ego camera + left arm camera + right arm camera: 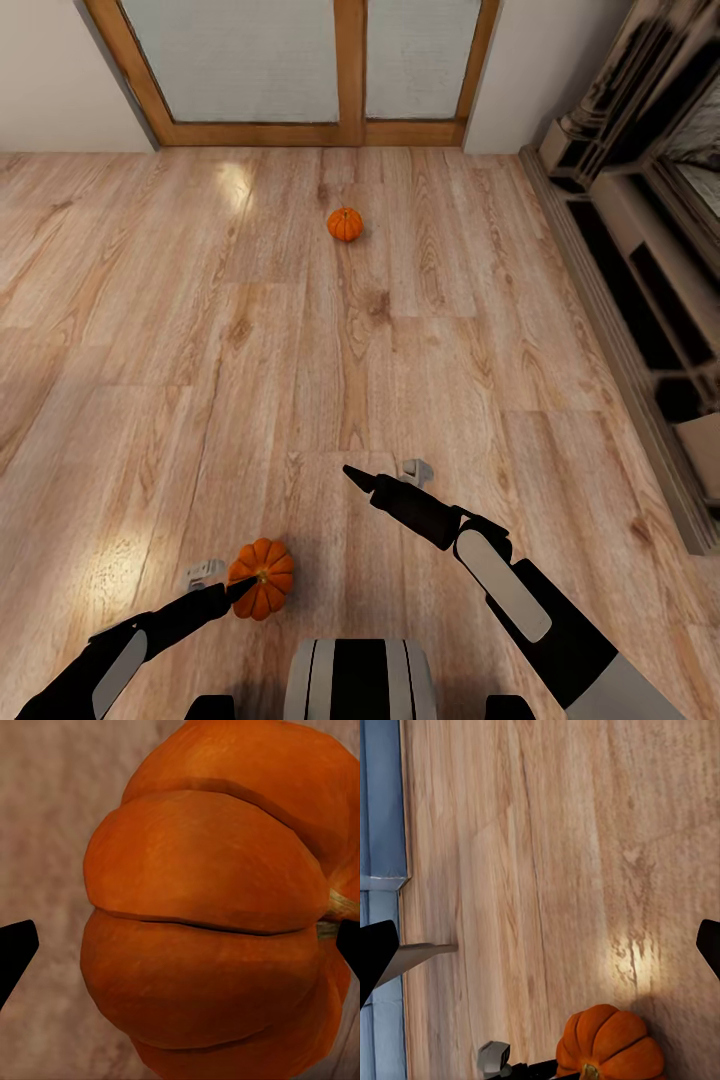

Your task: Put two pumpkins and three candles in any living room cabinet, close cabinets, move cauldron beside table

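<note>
The near pumpkin (pixel 262 578) sits on the wood floor (pixel 200 330) just ahead of my base; it looks hard, light and ribbed, so I judge the grooved flanks the best hold, not the stubby stem. My left gripper (pixel 235 585) is right against it with its fingers spread wide to either side in the left wrist view, though I cannot be sure they touch the skin; my right gripper (pixel 352 472) hangs open and empty well beside it. The second pumpkin (pixel 345 224) lies far off near the door (pixel 350 60).
</note>
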Tool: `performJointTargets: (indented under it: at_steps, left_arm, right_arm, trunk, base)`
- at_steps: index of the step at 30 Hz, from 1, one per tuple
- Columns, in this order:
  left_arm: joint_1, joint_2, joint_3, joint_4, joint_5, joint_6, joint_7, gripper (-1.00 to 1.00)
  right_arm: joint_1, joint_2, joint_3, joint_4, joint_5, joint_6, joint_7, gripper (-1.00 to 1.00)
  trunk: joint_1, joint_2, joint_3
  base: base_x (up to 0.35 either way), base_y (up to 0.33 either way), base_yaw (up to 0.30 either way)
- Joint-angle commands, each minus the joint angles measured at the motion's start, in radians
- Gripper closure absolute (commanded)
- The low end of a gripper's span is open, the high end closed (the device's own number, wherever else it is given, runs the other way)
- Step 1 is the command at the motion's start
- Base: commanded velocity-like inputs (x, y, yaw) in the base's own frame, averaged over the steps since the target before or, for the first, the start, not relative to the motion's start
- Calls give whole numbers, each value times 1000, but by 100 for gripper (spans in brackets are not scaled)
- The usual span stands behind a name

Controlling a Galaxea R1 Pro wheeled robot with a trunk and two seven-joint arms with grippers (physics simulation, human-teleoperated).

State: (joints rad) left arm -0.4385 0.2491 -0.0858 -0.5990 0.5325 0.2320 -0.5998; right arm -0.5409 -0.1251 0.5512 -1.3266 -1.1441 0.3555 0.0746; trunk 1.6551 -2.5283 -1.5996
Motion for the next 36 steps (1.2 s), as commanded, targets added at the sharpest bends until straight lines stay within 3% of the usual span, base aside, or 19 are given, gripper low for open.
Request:
performJointTargets:
  at_steps: [1,36]
  left_arm:
    - [0,1,-4,-1,11,9,0,-100]
    - [0,1,-3,-1,11,9,-1,-100]
  right_arm:
    - [-1,-1,1,0,-5,2,1,-100]
    - [-1,-1,0,0,-5,2,1,-100]
  trunk:
    - [0,0,-1]
    - [-1,0,3]
  base:
    - [0,0,0]
    - [0,0,0]
